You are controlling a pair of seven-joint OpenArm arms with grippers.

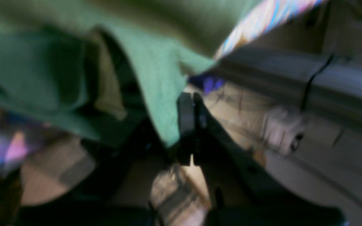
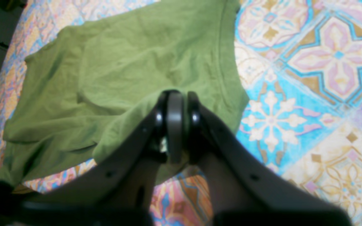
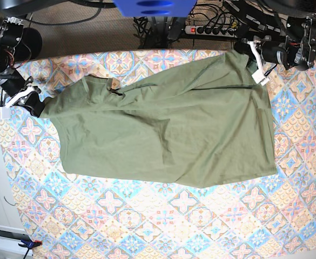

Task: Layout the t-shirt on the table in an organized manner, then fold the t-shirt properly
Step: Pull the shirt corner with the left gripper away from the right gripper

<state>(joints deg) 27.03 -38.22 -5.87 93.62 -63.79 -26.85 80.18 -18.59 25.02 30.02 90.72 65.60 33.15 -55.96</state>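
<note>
The olive-green t-shirt [image 3: 168,135] lies spread across the patterned table [image 3: 147,226], creased, with its long side running left to right. In the base view my right gripper [image 3: 38,106] holds the shirt's left corner. Its wrist view shows the jaws [image 2: 175,100] shut on a raised fold of the t-shirt [image 2: 130,62], well above the table [image 2: 309,78]. My left gripper [image 3: 253,60] is at the shirt's far right corner, which lifts up to it. In the blurred left wrist view the jaws [image 1: 191,106] are pressed together, with the t-shirt [image 1: 156,62] hanging at their left side.
A power strip [image 3: 212,29] with cables lies behind the table's far edge, next to a blue part [image 3: 155,6]. A white device [image 3: 9,237] sits off the table's front left corner. Patterned cloth shows in front of the shirt.
</note>
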